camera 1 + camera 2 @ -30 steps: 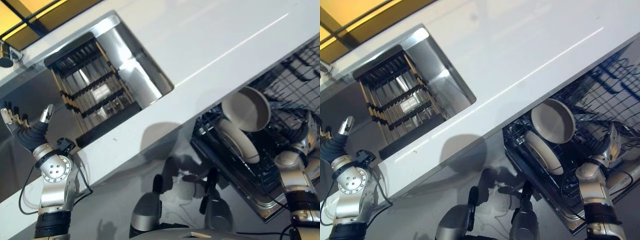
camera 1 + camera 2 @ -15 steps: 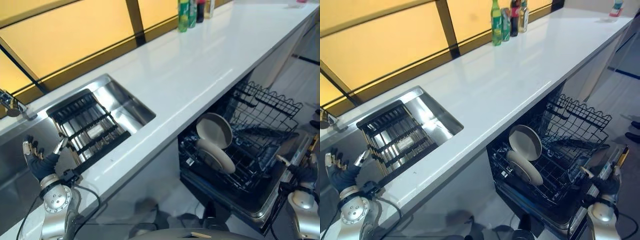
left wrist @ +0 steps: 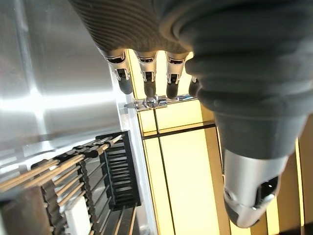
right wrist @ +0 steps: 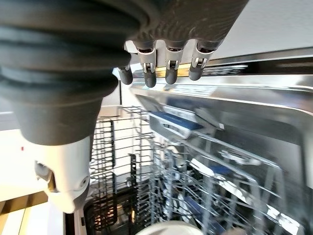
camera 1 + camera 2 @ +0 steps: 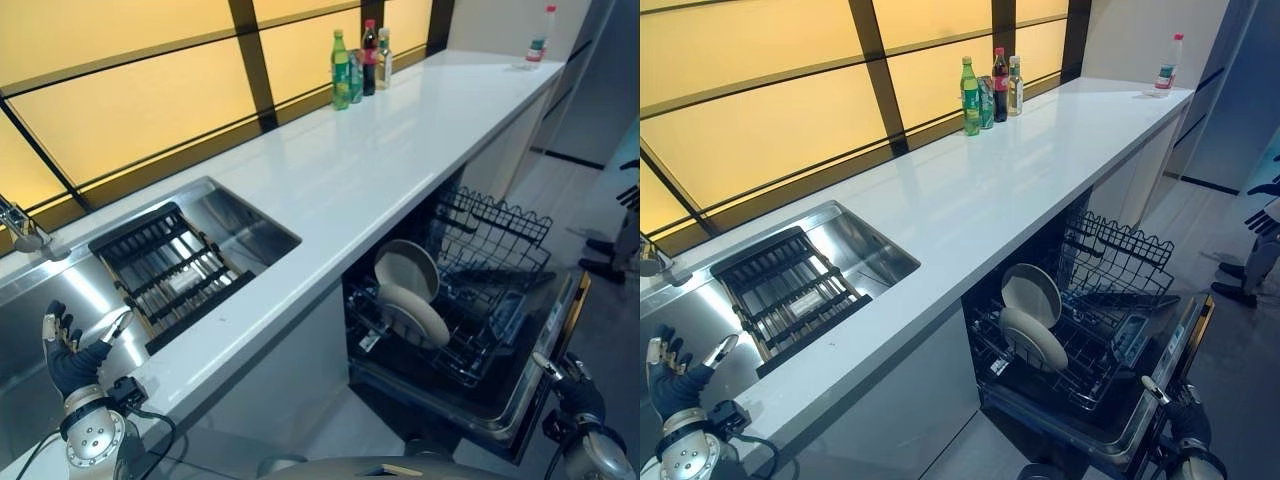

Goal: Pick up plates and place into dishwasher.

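Note:
Two pale plates stand on edge in the dishwasher's lower rack [image 5: 490,225], one [image 5: 407,269] behind the other [image 5: 414,313]. The rack is pulled out over the lowered door [image 5: 555,340]. My right hand [image 5: 572,392] hangs by the door's outer corner, open with fingers [image 4: 167,71] straight and nothing in them. A plate's rim [image 4: 166,229] shows past them. My left hand [image 5: 62,347] is raised beside the sink [image 5: 245,215], open and holding nothing, fingers [image 3: 146,83] straight.
A black drying rack [image 5: 165,265] lies in the sink, with a faucet [image 5: 25,235] at its far left. Three bottles [image 5: 360,62] and a white bottle [image 5: 540,32] stand far along the white counter [image 5: 360,170]. A person's legs [image 5: 622,240] show at the right edge.
The camera has risen and levelled, so the whole picture has shifted. Both hands now sit lower in view. The two plates stay in the rack.

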Robot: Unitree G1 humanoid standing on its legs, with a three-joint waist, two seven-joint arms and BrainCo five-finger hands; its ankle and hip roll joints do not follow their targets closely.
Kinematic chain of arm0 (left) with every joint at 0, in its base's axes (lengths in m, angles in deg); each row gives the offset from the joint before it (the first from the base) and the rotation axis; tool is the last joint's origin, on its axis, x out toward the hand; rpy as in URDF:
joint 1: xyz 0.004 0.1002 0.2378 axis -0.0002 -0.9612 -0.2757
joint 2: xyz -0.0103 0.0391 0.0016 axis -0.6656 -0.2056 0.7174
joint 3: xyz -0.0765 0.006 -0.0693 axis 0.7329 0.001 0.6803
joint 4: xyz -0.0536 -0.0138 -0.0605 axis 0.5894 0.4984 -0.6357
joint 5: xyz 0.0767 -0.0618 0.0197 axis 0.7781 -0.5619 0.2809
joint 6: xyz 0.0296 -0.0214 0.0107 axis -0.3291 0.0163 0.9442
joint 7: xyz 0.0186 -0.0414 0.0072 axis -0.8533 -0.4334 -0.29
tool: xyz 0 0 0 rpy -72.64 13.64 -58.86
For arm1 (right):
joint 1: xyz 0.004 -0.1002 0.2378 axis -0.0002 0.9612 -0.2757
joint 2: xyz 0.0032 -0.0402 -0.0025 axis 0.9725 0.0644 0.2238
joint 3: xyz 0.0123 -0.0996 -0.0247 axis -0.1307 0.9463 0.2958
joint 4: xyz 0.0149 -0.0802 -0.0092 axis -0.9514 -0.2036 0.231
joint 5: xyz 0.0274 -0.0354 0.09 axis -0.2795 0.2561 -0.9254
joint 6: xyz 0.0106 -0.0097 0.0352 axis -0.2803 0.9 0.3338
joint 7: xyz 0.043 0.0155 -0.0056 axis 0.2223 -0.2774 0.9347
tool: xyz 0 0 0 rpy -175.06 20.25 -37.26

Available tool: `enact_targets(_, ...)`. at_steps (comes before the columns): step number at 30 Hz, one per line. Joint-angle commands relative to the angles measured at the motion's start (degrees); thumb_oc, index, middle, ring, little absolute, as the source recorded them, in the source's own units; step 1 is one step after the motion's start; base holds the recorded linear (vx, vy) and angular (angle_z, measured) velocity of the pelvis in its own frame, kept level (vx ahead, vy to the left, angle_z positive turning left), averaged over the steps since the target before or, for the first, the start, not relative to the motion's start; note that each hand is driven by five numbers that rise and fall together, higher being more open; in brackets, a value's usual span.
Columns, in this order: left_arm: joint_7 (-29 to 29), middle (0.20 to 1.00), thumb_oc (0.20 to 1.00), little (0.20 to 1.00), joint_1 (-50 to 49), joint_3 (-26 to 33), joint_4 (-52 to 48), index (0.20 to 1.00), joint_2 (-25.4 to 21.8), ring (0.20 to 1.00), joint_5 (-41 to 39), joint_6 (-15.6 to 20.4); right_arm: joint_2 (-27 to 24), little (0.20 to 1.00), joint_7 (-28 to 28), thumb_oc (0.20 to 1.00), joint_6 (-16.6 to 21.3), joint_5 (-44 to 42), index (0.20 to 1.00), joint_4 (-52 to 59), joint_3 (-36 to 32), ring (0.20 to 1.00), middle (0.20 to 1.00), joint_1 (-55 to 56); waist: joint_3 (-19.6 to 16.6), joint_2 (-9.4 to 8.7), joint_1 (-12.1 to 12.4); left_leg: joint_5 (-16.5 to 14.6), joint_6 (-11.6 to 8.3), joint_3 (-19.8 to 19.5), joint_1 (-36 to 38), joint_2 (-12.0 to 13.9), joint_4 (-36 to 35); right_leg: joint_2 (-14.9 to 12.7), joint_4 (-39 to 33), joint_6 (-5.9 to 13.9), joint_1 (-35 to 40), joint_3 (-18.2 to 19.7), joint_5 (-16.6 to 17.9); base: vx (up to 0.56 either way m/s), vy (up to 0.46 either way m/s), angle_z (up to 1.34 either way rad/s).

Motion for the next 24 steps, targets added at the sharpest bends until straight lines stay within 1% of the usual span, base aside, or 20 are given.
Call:
enact_targets(1, 0.93, 1.000, 1.000, 1.000, -3.47, 0.96, -0.17, 1.000, -0.99, 1.000, 2.22, 2.44, -2.33, 1.000, -1.06, 1.000, 3.83, -1.41, 1.000, 2.92, -2.49, 1.000, 1.000, -0.70, -0.73, 0.53, -0.88, 8.27, -0.81, -5.05, -11.12, -0.02, 3.85, -4.26, 1.18, 0.74, 3.34, 0.30, -0.04, 0.09, 0.155, 0.02)
enact_targets(4, 1.39, 1.000, 1.000, 1.000, -3.98, 0.37, -0.64, 1.000, -0.56, 1.000, 1.79, 2.34, -1.90, 1.000, -1.64, 1.000, 3.66, -3.12, 1.000, 3.08, -2.43, 1.000, 1.000, -0.52, -0.15, 1.08, -0.92, 8.32, -0.74, -5.16, -11.37, -0.68, 3.97, -4.78, 1.14, 0.96, 3.36, 0.84, 0.18, 0.05, 0.142, 0.11)
enact_targets(8, 0.89, 1.000, 1.000, 1.000, -3.73, -1.08, -0.35, 1.000, -0.19, 1.000, 2.46, 2.10, -1.65, 1.000, -1.53, 1.000, 4.83, -1.52, 1.000, 0.46, -1.97, 1.000, 1.000, -0.65, 0.15, 1.30, -0.65, 8.02, -0.91, -4.87, -11.91, -1.57, 4.98, -5.65, 1.11, 1.43, 3.42, 0.63, 0.60, 0.08, 0.115, -0.01)
enact_targets(11, 1.07, 1.000, 1.000, 1.000, -3.71, -1.53, -0.31, 1.000, -0.14, 1.000, 3.26, 1.46, -2.14, 1.000, -1.64, 1.000, 5.27, -1.31, 1.000, -1.44, -2.14, 1.000, 1.000, -0.68, 0.27, 1.62, -0.39, 7.65, -1.04, -4.92, -12.16, -1.96, 6.14, -6.21, 1.88, 1.68, 3.76, 0.64, 0.32, 0.12, 0.091, -0.04)
enact_targets(15, 1.59, 1.000, 1.000, 1.000, -3.44, -1.58, -1.31, 1.000, -0.55, 1.000, 3.80, 0.03, -3.48, 1.000, -1.90, 1.000, 6.12, -0.88, 1.000, -3.32, -2.62, 1.000, 1.000, -1.49, 0.87, 2.57, -0.01, 7.39, -1.08, -5.59, -13.36, -2.68, 7.43, -6.89, 3.03, 1.93, 3.44, 1.14, -0.26, 0.05, 0.093, 0.06)
enact_targets(17, 1.33, 1.000, 1.000, 1.000, -1.79, -2.28, -1.28, 1.000, -0.85, 1.000, 3.73, -0.52, -5.02, 1.000, -1.47, 1.000, 6.36, -2.12, 1.000, -4.59, -2.46, 1.000, 1.000, -3.97, 1.68, 3.62, 0.31, 6.98, -1.01, -6.01, -14.71, -3.29, 7.81, -7.49, 3.43, 2.14, 2.42, 1.28, -0.82, -0.05, 0.140, -0.02)
enact_targets(18, 1.06, 1.000, 1.000, 1.000, -0.63, -2.72, -1.23, 1.000, -0.85, 1.000, 3.41, -0.80, -5.64, 1.000, -1.65, 1.000, 6.76, -2.85, 1.000, -5.19, -2.16, 1.000, 1.000, -5.59, 2.24, 4.21, 0.32, 7.58, -0.94, -6.17, -15.94, -3.71, 7.94, -7.84, 3.61, 2.23, 1.24, 1.62, -0.30, -0.06, 0.149, -0.02)
enact_targets(19, 0.78, 1.000, 1.000, 1.000, 0.10, -3.21, -1.16, 1.000, -0.83, 1.000, 3.28, -0.96, -5.93, 1.000, -1.66, 1.000, 6.98, -3.36, 1.000, -5.49, -1.84, 1.000, 1.000, -6.69, 2.39, 4.63, 0.36, 7.04, -0.87, -6.12, -16.24, -3.92, 8.00, -8.13, 3.79, 2.34, 0.86, 1.59, -0.83, -0.13, 0.183, -0.07)
enact_targets(21, -0.31, 1.000, 1.000, 1.000, 2.08, -4.72, -1.00, 1.000, -0.44, 1.000, 2.85, -1.19, -6.40, 1.000, -2.03, 1.000, 7.90, -4.66, 1.000, -5.51, -1.00, 1.000, 1.000, -9.37, 2.88, 5.67, 0.25, 7.21, -0.84, -5.95, -18.07, -4.70, 8.23, -8.86, 4.17, 2.56, -1.08, 1.91, -0.67, -0.13, 0.198, -0.09)
enact_targets(24, -2.78, 1.000, 1.000, 1.000, 4.23, -6.97, -1.38, 1.000, 0.07, 1.000, 1.86, -1.65, -6.46, 1.000, -2.48, 1.000, 10.18, -2.63, 1.000, -5.03, 0.66, 1.000, 1.000, -11.79, 3.15, 6.95, -0.02, 7.17, -0.88, -5.21, -20.49, -5.81, 8.62, -9.84, 4.94, 2.95, -4.00, 2.58, -0.56, -0.14, 0.199, -0.02)
